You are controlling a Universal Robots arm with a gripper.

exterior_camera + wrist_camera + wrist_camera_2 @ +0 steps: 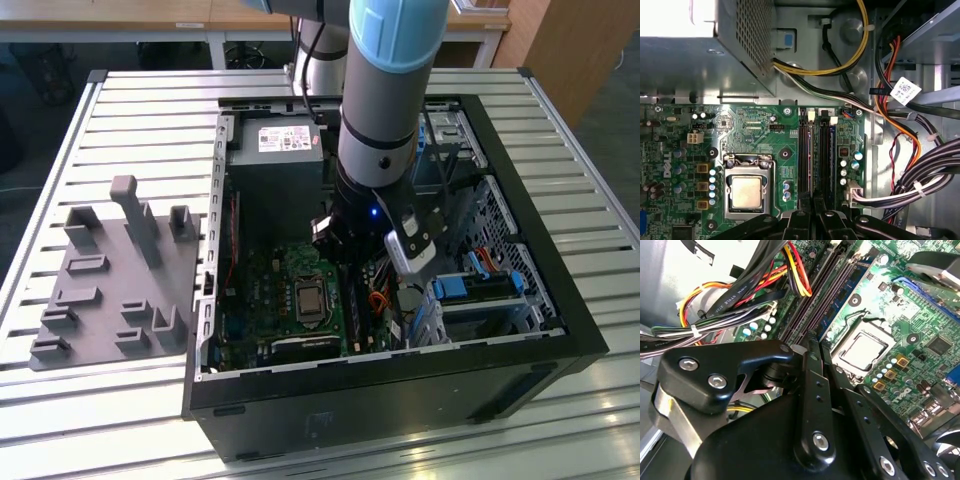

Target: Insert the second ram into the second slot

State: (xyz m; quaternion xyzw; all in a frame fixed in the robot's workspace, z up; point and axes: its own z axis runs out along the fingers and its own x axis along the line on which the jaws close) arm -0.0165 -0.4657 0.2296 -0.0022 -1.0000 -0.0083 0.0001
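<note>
My gripper [350,262] is low inside the open computer case [560,300], over the memory slots beside the processor socket [746,192]. In both wrist views the fingertips [805,202] stand close together, in line with one slot. Running out from between them is the second ram [812,160], seen as a thin purplish edge along that slot. The gripper [812,202] looks shut on it. One slot over, toward the cables, a dark-blue stick [832,150] stands seated; the second wrist view shows its chip-covered face [842,292]. The gripper [812,345] hides the near half of the slots.
A grey power supply [275,150] fills the back of the case. Thick cable bundles [920,170] run close beside the slots. Bright-blue drive brackets [475,285] sit at the exterior view's right. A grey fixture plate [110,290] lies on the slatted table at the left.
</note>
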